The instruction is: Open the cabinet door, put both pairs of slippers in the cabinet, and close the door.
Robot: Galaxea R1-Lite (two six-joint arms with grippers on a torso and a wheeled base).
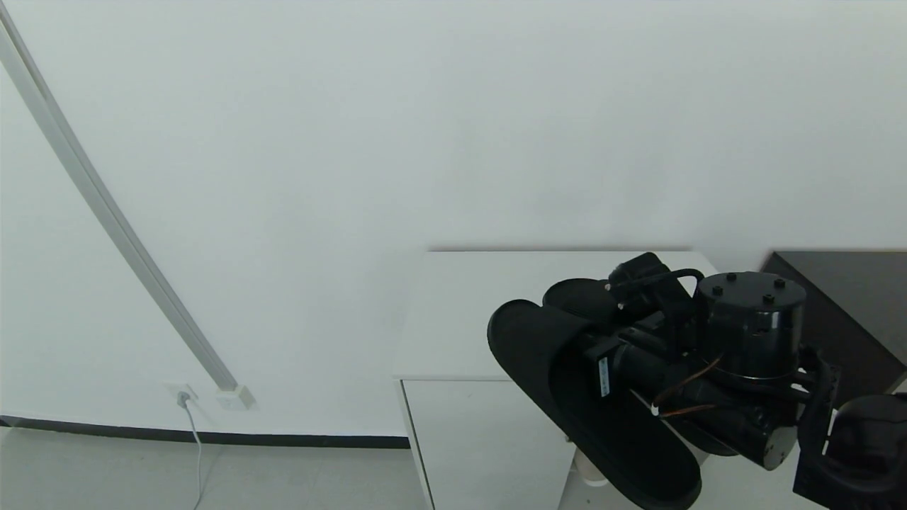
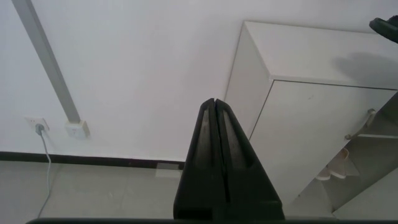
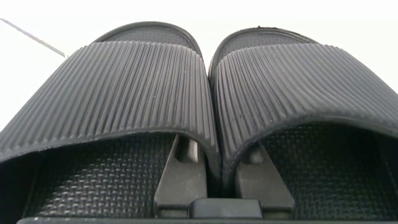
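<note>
"Two black slippers (image 1: 538,354) in a single pincer: how is that managed?" asked the visitor beside me.

"Consult the right wrist view. The right pincer (image 3: 217,165) has one finger (image 3: 180,180) under each strap. The adjoining inner walls of the pair are squeezed between the two fingers. Gripping the shared middle lets both shoes travel as one body."

"Where are they at this moment?"

"They are in the air, soles tilted, in front of the white cabinet (image 1: 482,312) and partly across its top edge. They touch no shelf. I judge the step in hand to be the placing, not yet completed."

"Is the way in open?"

"In the left wrist view the front panel by the handle (image 2: 367,122) looks swung out. A pale shape (image 2: 337,167) rests on a shelf behind it and may be the other pair, though I cannot tell for certain, nor how wide the door stands."

"And the left pincer (image 2: 214,106)?"

"Its fingers are pressed together on nothing. It hangs above the floor (image 2: 93,186), off the cabinet's side. My reading is that this leaves the loaded arm a free path and keeps a spare arm on hand for the door."
</note>
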